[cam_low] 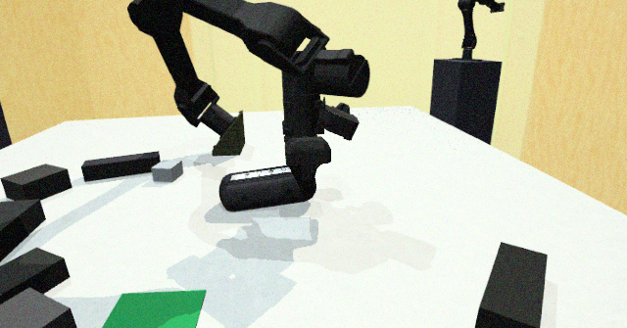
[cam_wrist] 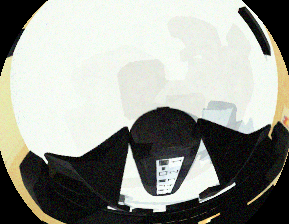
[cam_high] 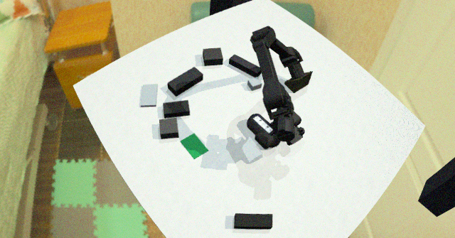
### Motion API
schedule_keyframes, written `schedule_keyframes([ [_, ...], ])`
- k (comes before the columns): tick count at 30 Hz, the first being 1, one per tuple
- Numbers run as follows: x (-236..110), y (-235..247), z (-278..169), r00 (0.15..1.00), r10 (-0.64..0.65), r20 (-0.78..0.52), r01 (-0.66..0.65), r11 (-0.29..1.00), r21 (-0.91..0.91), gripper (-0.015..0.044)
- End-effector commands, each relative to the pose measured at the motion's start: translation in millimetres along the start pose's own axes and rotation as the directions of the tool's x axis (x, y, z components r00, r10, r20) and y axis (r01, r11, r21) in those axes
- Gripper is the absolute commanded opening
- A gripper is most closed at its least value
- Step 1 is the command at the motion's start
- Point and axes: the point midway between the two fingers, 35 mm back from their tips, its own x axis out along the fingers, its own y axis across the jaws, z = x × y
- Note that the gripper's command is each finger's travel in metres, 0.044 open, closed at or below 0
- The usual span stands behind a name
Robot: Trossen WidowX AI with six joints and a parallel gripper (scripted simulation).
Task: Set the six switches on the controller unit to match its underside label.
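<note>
The dark grey controller unit (cam_low: 260, 193) (cam_wrist: 164, 132) lies upside down, low on the white table (cam_high: 338, 131), near its middle. Its white label (cam_high: 263, 123) (cam_low: 260, 173) (cam_wrist: 167, 173) faces up. The squares on the label are too small to read. The switches are hidden underneath. My gripper (cam_high: 281, 128) (cam_low: 305, 181) (cam_wrist: 164, 127) reaches down from above and is shut on the unit's right end, one finger on each long side.
Several dark blocks lie in an arc to the left, among them a long block (cam_high: 185, 81) and a square block (cam_high: 212, 56). A green sheet (cam_high: 194, 145) (cam_low: 157, 308) lies front left. A small grey block (cam_high: 254, 84) and a dark wedge (cam_high: 298, 82) sit behind. Another dark block (cam_high: 253, 221) lies near the front edge.
</note>
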Motion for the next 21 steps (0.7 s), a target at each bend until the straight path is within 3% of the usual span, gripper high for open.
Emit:
schedule_keyframes([
  [1,5.2,1.3,-2.4,1.000,0.001,-0.013,-0.001,1.000,-0.008,0.0338],
  [20,10.6,0.5,0.4,1.000,0.001,-0.005,-0.001,1.000,-0.002,0.0338],
  [21,11.1,0.4,0.9,1.000,0.003,-0.002,-0.003,1.000,-0.001,0.0364],
])
